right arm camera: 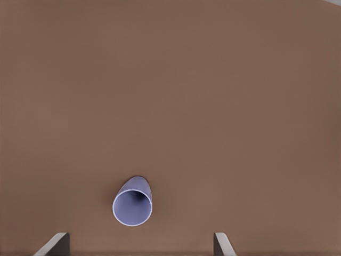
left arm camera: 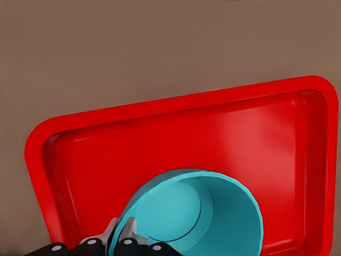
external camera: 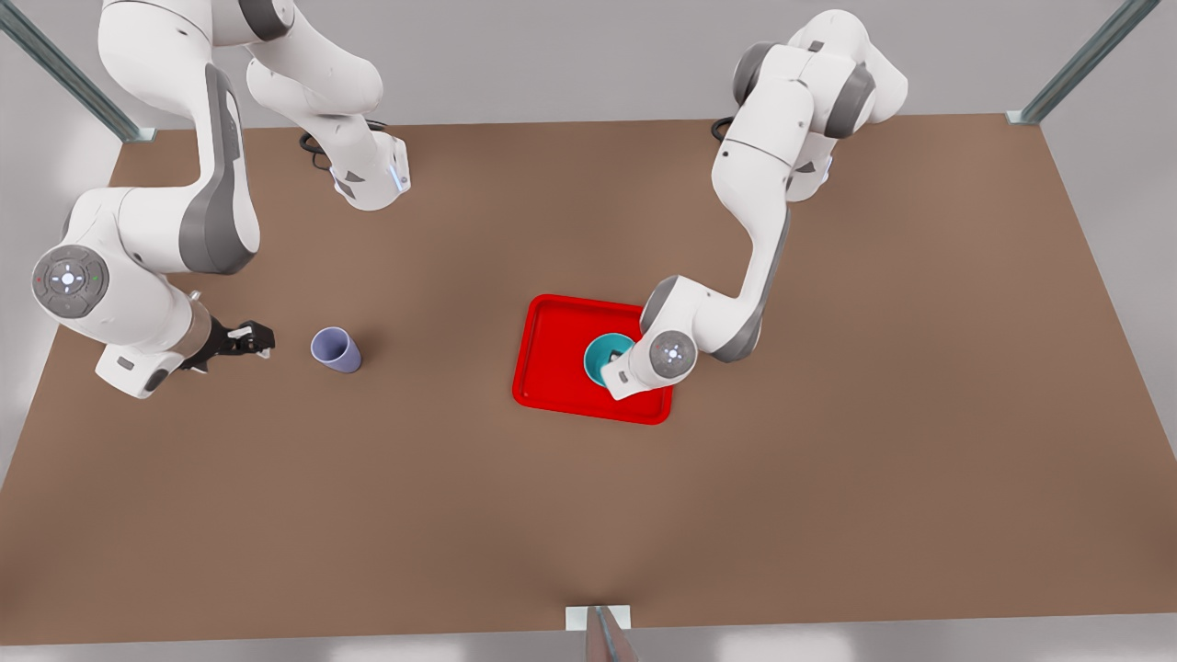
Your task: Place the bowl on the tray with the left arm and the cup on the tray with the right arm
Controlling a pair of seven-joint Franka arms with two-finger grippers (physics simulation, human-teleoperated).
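Red and glossy, the tray (external camera: pixel 556 354) sits on the brown table (external camera: pixel 828 478), a little toward the front view's right of the table's middle. The turquoise bowl (external camera: pixel 602 357) is over the tray's floor, near the tray's middle, and whether it has touched down I cannot tell. The left gripper (left arm camera: pixel 120 242) is there with it: in the left wrist view its fingers (left arm camera: pixel 128 234) pinch the bowl's rim, one inside and one outside the wall, clamped on the bowl (left arm camera: pixel 200 213) with the tray (left arm camera: pixel 160 133) beneath. In the front view the left arm (external camera: pixel 759 230) reaches in from the table's far edge, its wrist covering part of the bowl.

Over on the front view's left, the lavender cup (external camera: pixel 336 349) stands upright on bare table, well apart from the tray. The right gripper (external camera: pixel 260 341) hangs well above the table, off to the front view's left of the cup, not touching. The right wrist view shows its fingertips (right arm camera: pixel 56 244) spread wide apart with the cup (right arm camera: pixel 132 205) ahead of them, not between them. The right arm (external camera: pixel 138 267) bends in near the table's edge on that side.
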